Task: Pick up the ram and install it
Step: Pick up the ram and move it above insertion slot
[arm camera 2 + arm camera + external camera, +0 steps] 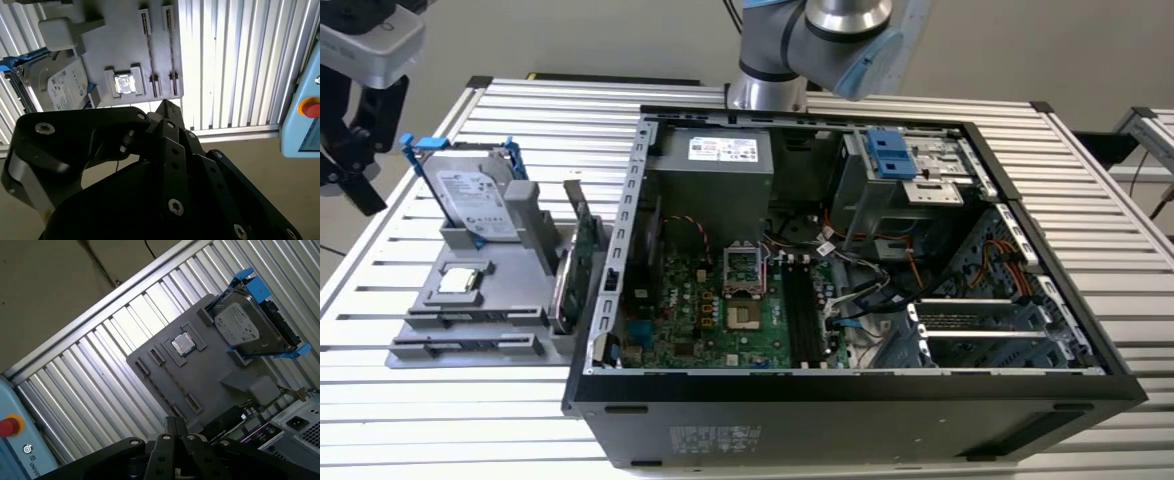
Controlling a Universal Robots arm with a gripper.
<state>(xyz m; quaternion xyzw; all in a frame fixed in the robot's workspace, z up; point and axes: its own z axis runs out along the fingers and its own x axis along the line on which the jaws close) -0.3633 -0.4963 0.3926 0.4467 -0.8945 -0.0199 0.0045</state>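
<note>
My gripper (pixel 166 106) (pixel 171 422) hangs high off the table's edge at the exterior view's left (pixel 360 185), above and beside the grey parts holder (pixel 494 290) (pixel 120 45) (pixel 200 380). Its black fingertips meet, and I make out nothing sticking out between them. The ram is in view. The holder's two long slots (pixel 160 50) each hold a thin ram stick. The open computer case (pixel 854 390) lies at the exterior view's right, its green motherboard (pixel 720 310) exposed, with dark memory slots (pixel 798 310) beside the processor socket.
On the holder stand a silver hard drive in a blue bracket (pixel 474 200) (pixel 245 327), a square processor chip (pixel 460 281) (pixel 125 84) and an upright green card (pixel 574 260). A pale blue pendant with a red button (pixel 302 120) (pixel 15 440) sits past the ribbed table's edge.
</note>
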